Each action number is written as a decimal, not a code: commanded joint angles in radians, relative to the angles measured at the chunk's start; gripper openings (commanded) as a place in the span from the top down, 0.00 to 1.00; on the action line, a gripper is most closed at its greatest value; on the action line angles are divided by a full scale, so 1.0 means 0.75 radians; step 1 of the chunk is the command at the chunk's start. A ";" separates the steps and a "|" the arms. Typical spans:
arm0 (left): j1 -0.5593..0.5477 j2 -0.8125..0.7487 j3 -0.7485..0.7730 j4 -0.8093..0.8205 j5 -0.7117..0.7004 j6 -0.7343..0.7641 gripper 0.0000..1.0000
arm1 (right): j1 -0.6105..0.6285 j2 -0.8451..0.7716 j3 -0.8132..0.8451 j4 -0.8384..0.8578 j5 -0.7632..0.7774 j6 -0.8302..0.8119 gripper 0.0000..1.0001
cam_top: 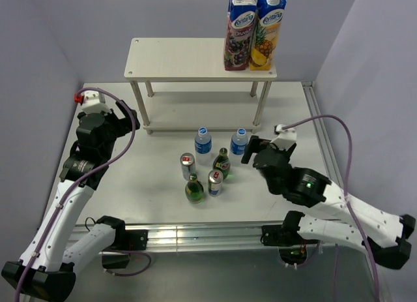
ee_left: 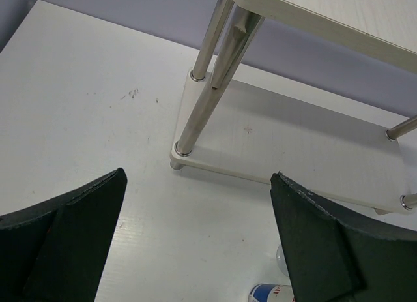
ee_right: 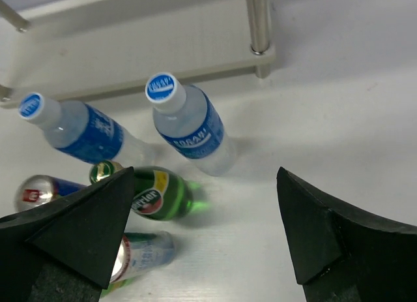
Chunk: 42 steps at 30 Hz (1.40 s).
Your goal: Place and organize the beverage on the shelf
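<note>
The shelf (cam_top: pixel 176 57) stands at the back of the table, with a purple juice carton (cam_top: pixel 240 31) and a yellow juice carton (cam_top: pixel 268 29) upright on the right end of its top board. In front of it, loose on the table, stand two water bottles (cam_top: pixel 203 142) (cam_top: pixel 239 141), two green bottles (cam_top: pixel 222 162) (cam_top: pixel 194 190) and two cans (cam_top: pixel 187 164) (cam_top: pixel 215 181). My left gripper (ee_left: pixel 199 177) is open and empty, facing the shelf's left legs (ee_left: pixel 202 106). My right gripper (ee_right: pixel 204 175) is open and empty, just short of the nearer water bottle (ee_right: pixel 189 126) and a green bottle (ee_right: pixel 156 194).
The shelf's lower board (ee_left: pixel 306 152) is bare, as is the left part of the top board. Walls close in behind and on both sides. A raised metal rail (cam_top: pixel 316 113) runs along the table's right edge. A can's blue, white and red side shows beside my left gripper's right finger.
</note>
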 commanded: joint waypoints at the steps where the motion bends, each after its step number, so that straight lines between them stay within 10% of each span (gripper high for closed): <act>1: 0.005 -0.012 0.003 0.014 -0.020 0.037 0.01 | 0.150 0.089 0.048 -0.264 0.427 0.325 0.04; 17: 0.005 0.006 0.001 0.008 0.010 0.031 0.02 | 0.022 0.279 -0.235 0.624 0.147 -0.042 0.04; 42: 0.005 0.002 0.005 0.004 0.027 0.025 0.03 | -0.208 0.600 -0.178 0.829 -0.081 -0.088 0.04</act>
